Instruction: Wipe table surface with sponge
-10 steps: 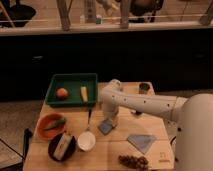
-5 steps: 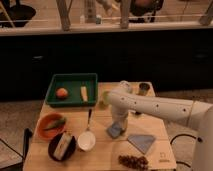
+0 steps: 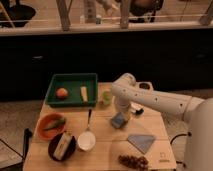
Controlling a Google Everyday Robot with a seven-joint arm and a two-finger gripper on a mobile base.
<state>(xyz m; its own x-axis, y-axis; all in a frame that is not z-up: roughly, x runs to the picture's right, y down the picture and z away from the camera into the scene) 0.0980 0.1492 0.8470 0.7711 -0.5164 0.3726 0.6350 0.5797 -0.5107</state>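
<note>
Here, camera view: white arm (image 3: 150, 100) reaches in from right over worktop (image 3: 107, 150), bending down at elbow. At arm's tip, jaws sit low over worktop centre, closed on sponge (image 3: 118, 121). Sponge is held above worktop between spoon (image 3: 89, 119) and arm, behind flat cloth (image 3: 141, 142). Front left, white bowl (image 3: 86, 142); back left, green tray (image 3: 70, 103).
</note>
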